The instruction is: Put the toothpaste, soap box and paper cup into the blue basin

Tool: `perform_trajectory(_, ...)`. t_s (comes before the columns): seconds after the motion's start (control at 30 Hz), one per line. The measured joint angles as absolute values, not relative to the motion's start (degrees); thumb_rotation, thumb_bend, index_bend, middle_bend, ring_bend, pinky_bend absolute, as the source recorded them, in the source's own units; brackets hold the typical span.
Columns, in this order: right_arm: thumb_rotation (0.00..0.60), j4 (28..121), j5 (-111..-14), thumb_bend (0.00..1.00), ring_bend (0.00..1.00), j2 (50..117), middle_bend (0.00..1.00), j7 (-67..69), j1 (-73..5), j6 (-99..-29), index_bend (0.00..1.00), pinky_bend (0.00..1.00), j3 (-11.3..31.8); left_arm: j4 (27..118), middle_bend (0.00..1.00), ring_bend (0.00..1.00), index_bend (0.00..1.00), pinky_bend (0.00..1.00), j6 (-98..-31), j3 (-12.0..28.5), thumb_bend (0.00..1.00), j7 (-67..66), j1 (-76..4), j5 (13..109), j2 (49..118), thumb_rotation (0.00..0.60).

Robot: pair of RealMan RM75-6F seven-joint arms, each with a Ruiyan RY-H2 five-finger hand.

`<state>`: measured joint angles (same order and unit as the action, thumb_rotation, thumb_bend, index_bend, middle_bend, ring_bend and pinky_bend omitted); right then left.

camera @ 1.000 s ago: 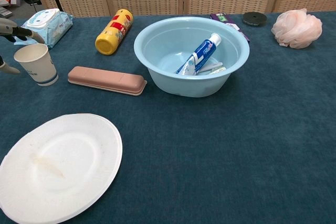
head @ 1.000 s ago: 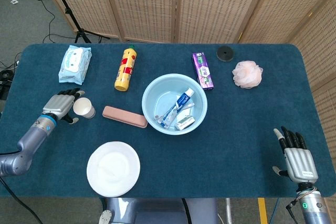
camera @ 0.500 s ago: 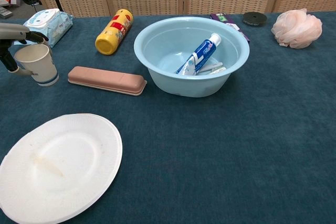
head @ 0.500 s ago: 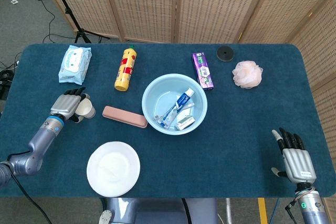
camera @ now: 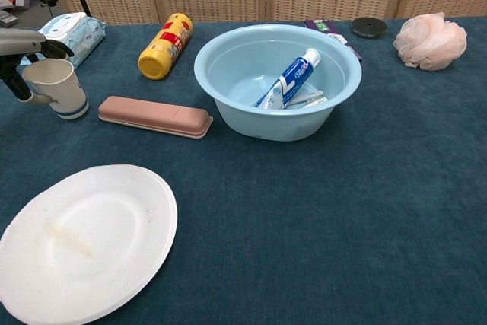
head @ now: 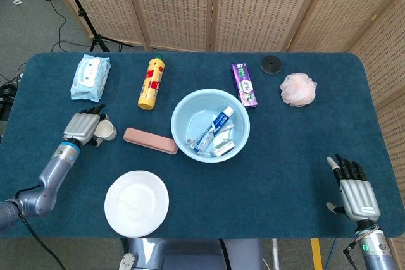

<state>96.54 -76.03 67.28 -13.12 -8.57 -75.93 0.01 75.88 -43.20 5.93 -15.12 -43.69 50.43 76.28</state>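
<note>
The left hand [head: 82, 128] wraps its fingers [camera: 30, 38] around the paper cup [camera: 55, 88] at the left side of the table [head: 297, 150]; the cup tilts a little toward the middle, and whether its base touches the cloth I cannot tell. Just right of the cup lies the pink soap box [camera: 154, 116], long and closed, flat on the cloth between the cup and the blue basin [head: 183, 109]. The basin sits mid-table and holds the blue-and-white toothpaste tube [camera: 289, 79] leaning against its inner wall, with a toothbrush [head: 200, 138] and a small white packet [head: 222, 147] beside it (the packet's label is too small to read). Nearer the front edge, below the soap box, rests a white paper plate [camera: 80, 240]. Behind the cup lies a pack of wet wipes [head: 90, 76], and further along the back a yellow bottle [head: 150, 83] on its side, a purple box [head: 244, 85] just beside the basin's rim, a black disc [head: 271, 64] and a pink bath pouf [camera: 431, 40]. The right hand [head: 353, 191] hovers over the table's near right corner, fingers apart and holding nothing.
</note>
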Motion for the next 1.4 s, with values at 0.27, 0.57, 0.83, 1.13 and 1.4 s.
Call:
perform_trajectory(0.27,0.6,96.6,-75.9,0.13,0.0,67.2,0.0,-13.1,-8.4,-75.6,0.0,0.0,0.4,81.7,0.12,0.14,0.44,0.19,-44.1,8.5,0.35,-15.9,-45.5,50.4,72.1,0.6)
perform_trajectory(0.57,0.6,96.5,-76.0,0.13,0.0,66.8,0.0,-11.9,-8.1,-75.8,0.0,0.0,0.8,86.9,0.12,0.14,0.46,0.19,-48.4,13.0,0.35,-17.7,-48.6,49.4,70.8,0.6)
perform_trajectory(0.83,0.6,96.4,-75.6,0.13,0.0,66.0,0.0,-10.5,-7.8,-75.7,0.0,0.0,1.4,87.9,0.12,0.14,0.46,0.19,-49.9,15.4,0.35,-21.5,-53.0,48.1,73.5,0.6)
perform_trajectory(1.13,0.6,96.4,-75.3,0.13,0.0,65.2,0.0,-8.2,-7.5,-75.5,0.0,0.0,1.9,87.3,0.12,0.14,0.47,0.19,-53.9,17.8,0.35,-22.7,-56.6,48.5,80.6,0.6)
perform_trajectory(1.4,0.6,95.9,-74.7,0.13,0.0,64.6,0.0,-6.2,-7.2,-75.3,0.0,0.0,2.5,83.8,0.12,0.14,0.47,0.19,-54.5,18.4,0.34,-24.2,-60.4,48.8,87.6,0.6)
